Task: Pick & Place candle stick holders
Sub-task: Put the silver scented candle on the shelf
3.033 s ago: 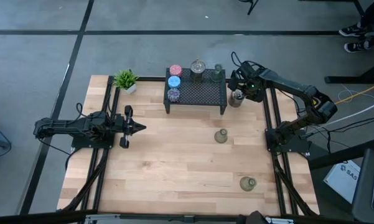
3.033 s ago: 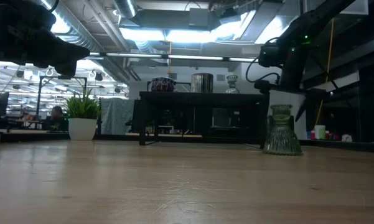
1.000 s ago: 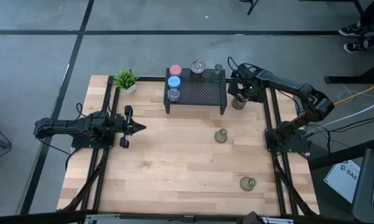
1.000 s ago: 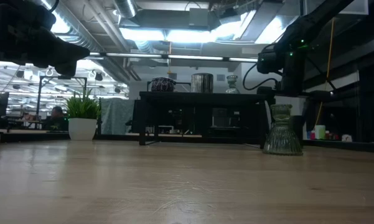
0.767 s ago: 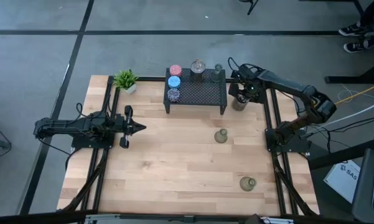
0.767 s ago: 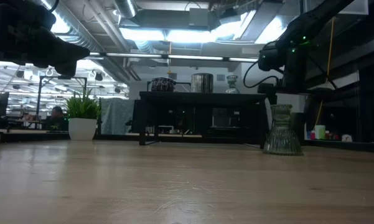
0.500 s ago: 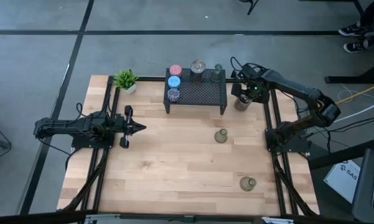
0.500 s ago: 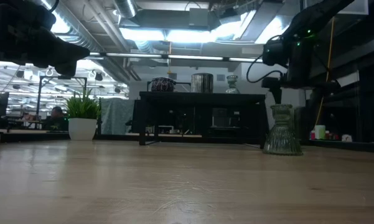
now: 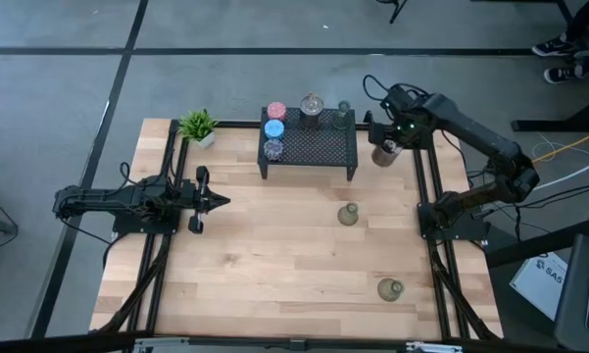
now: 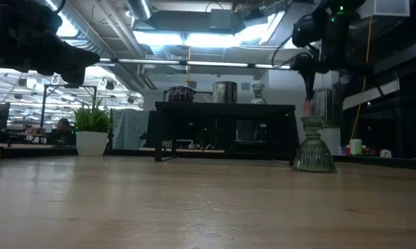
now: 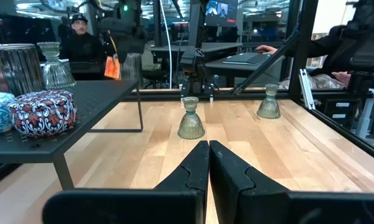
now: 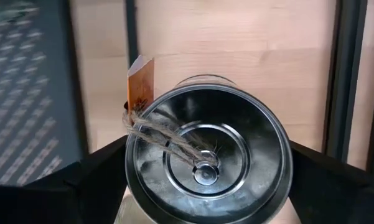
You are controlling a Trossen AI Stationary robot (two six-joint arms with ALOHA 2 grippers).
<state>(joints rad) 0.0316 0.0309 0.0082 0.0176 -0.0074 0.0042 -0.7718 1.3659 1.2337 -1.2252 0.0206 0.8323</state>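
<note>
Beside rack [image 9: 310, 147], right gripper [image 9: 385, 149] lifted silver holder [image 12: 208, 155]; jaws wide around it.

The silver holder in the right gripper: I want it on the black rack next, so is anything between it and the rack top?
Nothing visible stands between them. The right gripper holds the silver holder beside the black rack, at its right end. On the rack top, other holders fill the back and left; the front right mesh looks bare.
</note>
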